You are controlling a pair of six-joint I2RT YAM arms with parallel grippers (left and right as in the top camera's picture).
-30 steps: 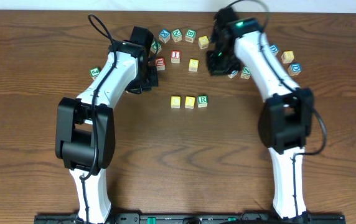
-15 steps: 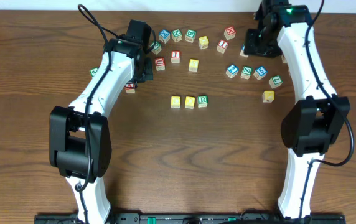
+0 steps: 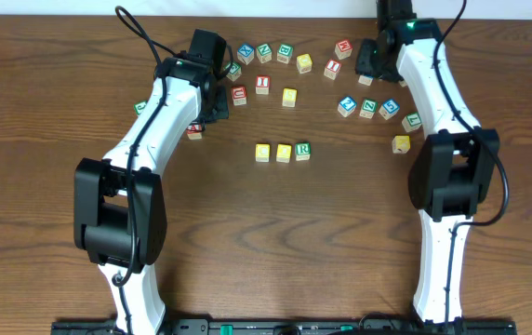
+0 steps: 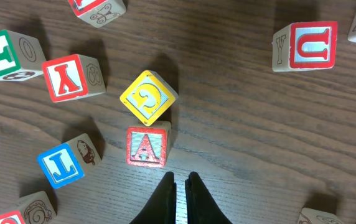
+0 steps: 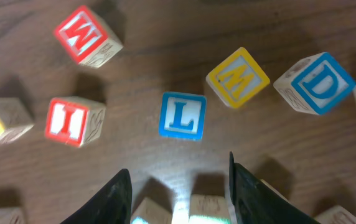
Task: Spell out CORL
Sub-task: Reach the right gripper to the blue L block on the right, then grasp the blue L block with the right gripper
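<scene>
Three cubes stand in a row mid-table: a yellow cube (image 3: 262,151), a second yellow cube (image 3: 283,151) and the green R cube (image 3: 302,149). The blue L cube (image 5: 182,116) lies on the table just ahead of my right gripper (image 5: 178,165), which is open and empty above the far right cluster (image 3: 370,63). The arm hides the L cube in the overhead view. My left gripper (image 4: 181,175) is shut and empty over the far left cluster (image 3: 212,107), just behind a red A cube (image 4: 147,146).
Round the L lie a red I cube (image 5: 72,120), a red M cube (image 5: 88,34), a yellow M cube (image 5: 237,78) and a blue D cube (image 5: 315,84). Two cubes lie on the table below the right fingers. By the left gripper lie a yellow G cube (image 4: 148,96) and a blue-faced cube (image 4: 60,165).
My right arm swung from the middle of the cluster to the far right, then shifted slightly left. My left arm moved a little left early on and has since stayed still.
</scene>
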